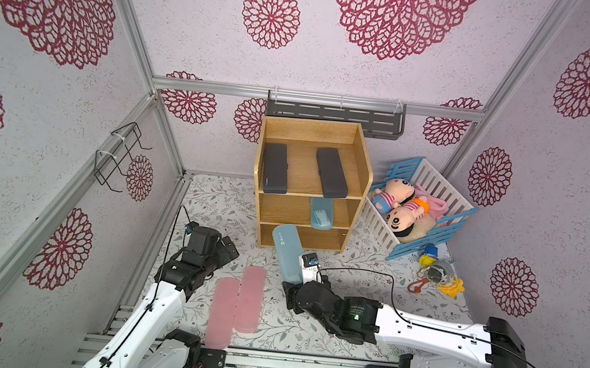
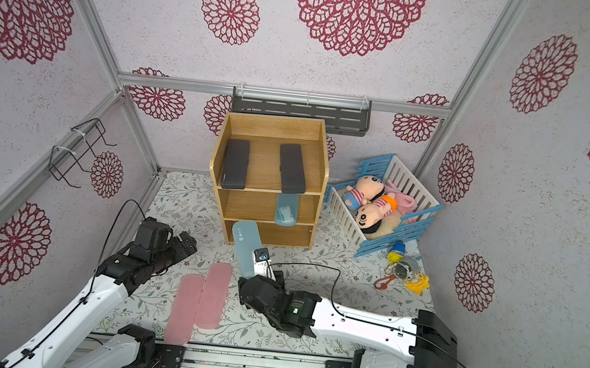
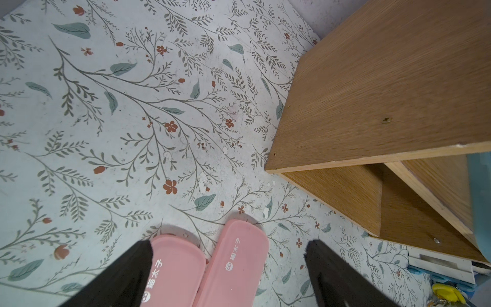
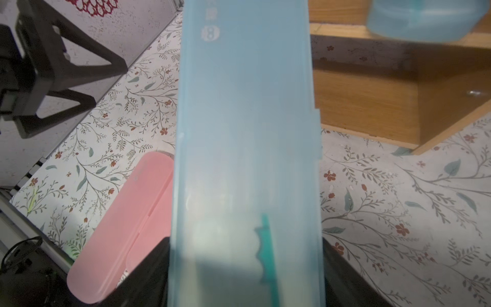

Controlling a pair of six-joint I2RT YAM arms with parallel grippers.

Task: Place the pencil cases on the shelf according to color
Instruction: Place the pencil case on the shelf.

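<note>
Frame centre: right hand (image 2: 253, 272) clamped on teal case (image 2: 244, 243), far end at bottom tier of shelf (image 2: 273, 128). Lower centre: pink cases (image 2: 214, 296) side by side.

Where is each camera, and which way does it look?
Top views: high up, looking down on light-wood three-tier shelf, left arm, right arm.
Left wrist: on that arm, looking down at two pink rounded pencil cases; open left gripper shows.
Right wrist: faces the shelf; right gripper holds translucent teal-blue pencil case.
Shared: wrist views both show shelf and a pink case.
</note>
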